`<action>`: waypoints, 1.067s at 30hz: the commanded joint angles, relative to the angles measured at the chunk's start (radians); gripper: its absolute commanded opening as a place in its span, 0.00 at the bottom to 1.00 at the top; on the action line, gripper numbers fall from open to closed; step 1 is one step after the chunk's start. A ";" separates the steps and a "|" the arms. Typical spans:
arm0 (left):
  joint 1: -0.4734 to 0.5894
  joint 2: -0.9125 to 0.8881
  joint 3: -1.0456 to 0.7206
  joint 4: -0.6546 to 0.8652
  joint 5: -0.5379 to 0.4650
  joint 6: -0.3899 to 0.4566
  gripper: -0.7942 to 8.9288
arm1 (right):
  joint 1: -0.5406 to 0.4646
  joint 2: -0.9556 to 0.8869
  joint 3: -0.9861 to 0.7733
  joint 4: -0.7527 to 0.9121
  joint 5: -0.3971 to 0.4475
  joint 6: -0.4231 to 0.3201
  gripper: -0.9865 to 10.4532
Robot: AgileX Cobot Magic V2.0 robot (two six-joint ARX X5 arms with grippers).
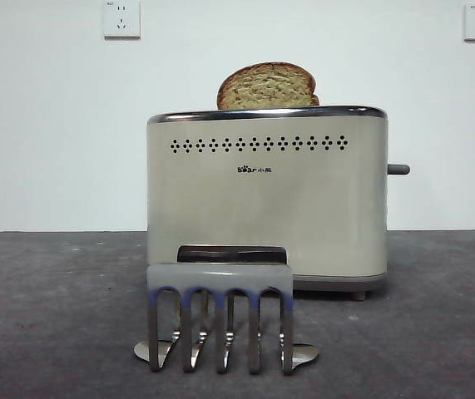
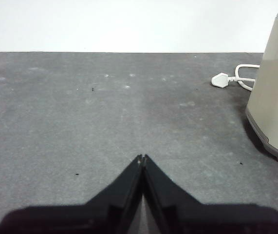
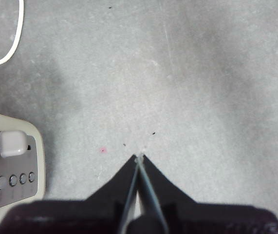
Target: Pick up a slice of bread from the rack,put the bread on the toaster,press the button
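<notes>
Protruding from toaster (image 1: 266, 199) slot, slice of bread (image 1: 267, 86), left pincer (image 2: 142, 157) clenched, right pincer (image 3: 139, 157) clenched

Cream, chrome and speckled brown on a dark grey counter (image 1: 46, 316)

The toaster (image 1: 266, 204) is cream-beige with a chrome top rim, a row of black dot perforations and a small black logo; its button (image 1: 398, 169) is dark grey. The slice of bread (image 1: 267, 86) shows dark brown crust around tan, brown-speckled crumb. The rack (image 1: 220, 320) is shiny silver (its top bar flat grey). Both claws are black.
</notes>
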 commanded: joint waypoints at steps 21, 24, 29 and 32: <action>-0.002 0.004 -0.011 0.006 0.005 -0.010 0.08 | 0.009 -0.041 0.001 0.002 0.072 -0.007 0.09; -0.002 0.006 -0.011 0.007 0.005 -0.010 0.08 | 0.031 -0.117 0.000 0.003 0.073 -0.016 0.09; -0.002 0.014 -0.011 0.006 0.005 -0.010 0.08 | 0.030 -0.275 -0.001 0.002 0.098 -0.040 0.09; -0.002 0.014 -0.011 0.007 0.005 -0.010 0.08 | 0.030 -0.377 -0.031 0.022 0.182 -0.038 0.09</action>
